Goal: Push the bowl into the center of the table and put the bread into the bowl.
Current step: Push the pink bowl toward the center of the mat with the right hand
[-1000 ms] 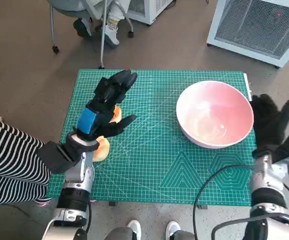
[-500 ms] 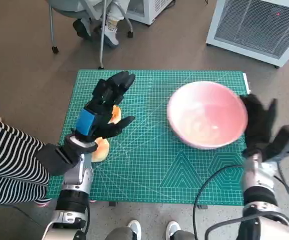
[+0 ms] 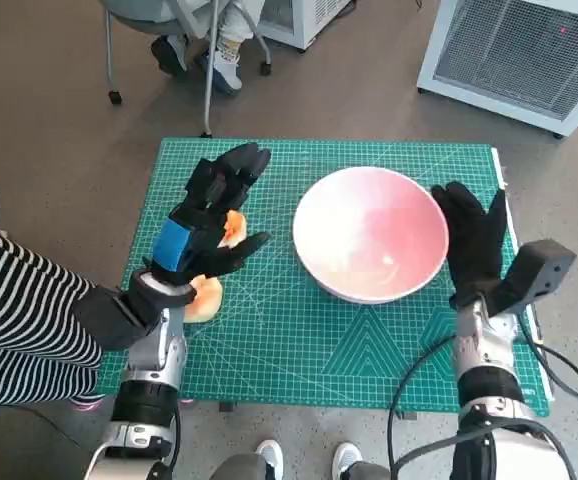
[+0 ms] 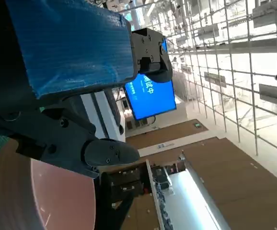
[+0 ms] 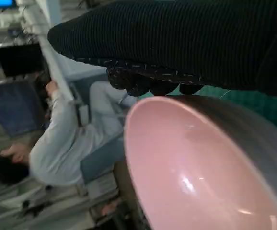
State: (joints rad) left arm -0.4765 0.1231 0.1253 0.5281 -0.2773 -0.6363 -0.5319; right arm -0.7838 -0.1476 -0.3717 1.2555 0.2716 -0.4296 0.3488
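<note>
While your gloved right hand (image 3: 474, 245) is held with fingers spread against the right side of the wide pink glossy bowl (image 3: 370, 246), that bowl sits near the middle of the green gridded cutting mat (image 3: 299, 330) on the counter. Your blue-taped left hand (image 3: 209, 215) hovers open, fingers apart, over the orange bread pieces (image 3: 205, 296) at the mat's left.
</note>
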